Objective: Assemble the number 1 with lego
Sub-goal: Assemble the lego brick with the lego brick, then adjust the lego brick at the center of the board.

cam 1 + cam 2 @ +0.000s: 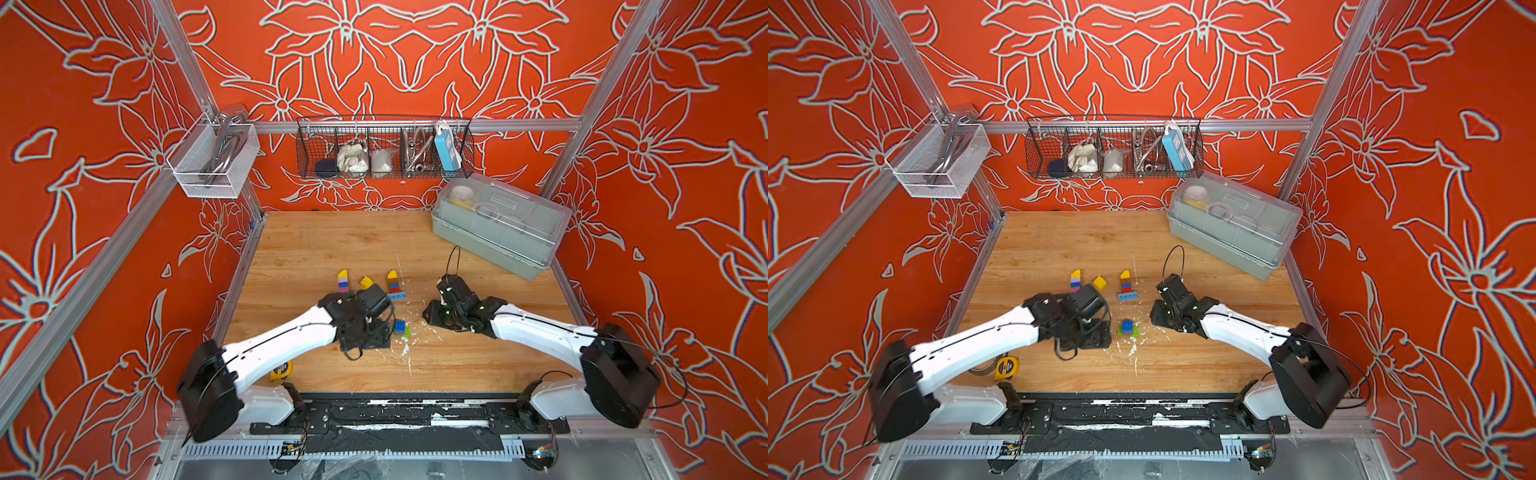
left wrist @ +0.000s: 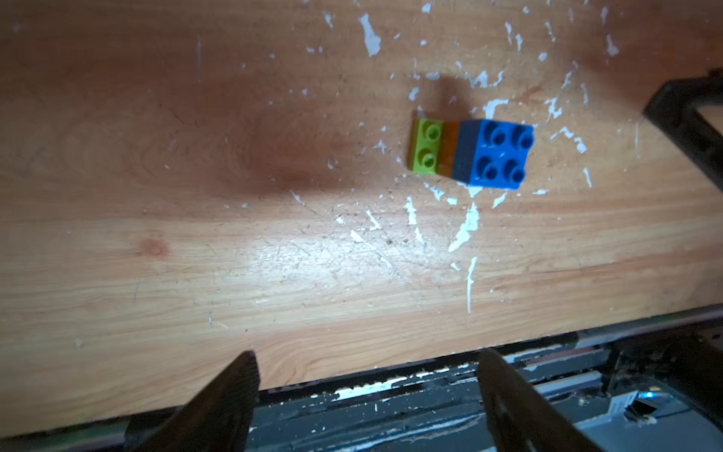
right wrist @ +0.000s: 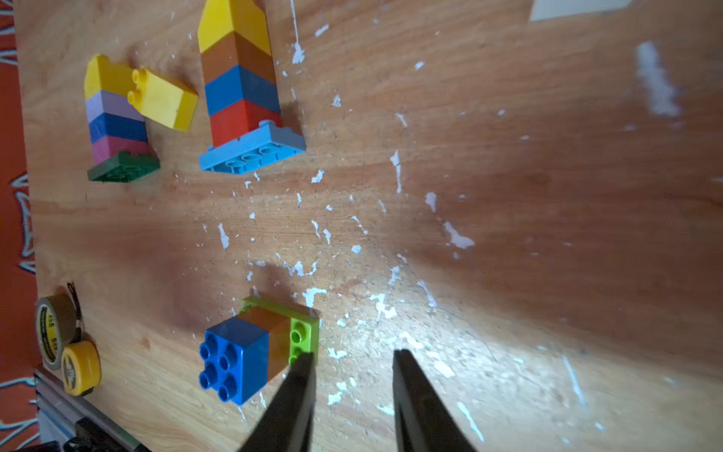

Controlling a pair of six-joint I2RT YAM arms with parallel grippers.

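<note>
Both top views are bright and even, the walls [image 1: 83, 216] bowing toward the edges; in both wrist views white glare washes the table [image 2: 117, 281] just beside the blue brick [image 2: 500, 152], a soft shadow trails from it, and farther wood blurs.

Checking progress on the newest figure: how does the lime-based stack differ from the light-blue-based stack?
The light-blue-based stack has four bricks: red, blue, brown and a yellow sloped cap. The lime-based stack has only brown and blue, with its top studs bare. The light-blue-based stack lies on its side, while the lime-based stack stands upright. Both are built on a flat plate and include a brown and a blue brick.
</note>
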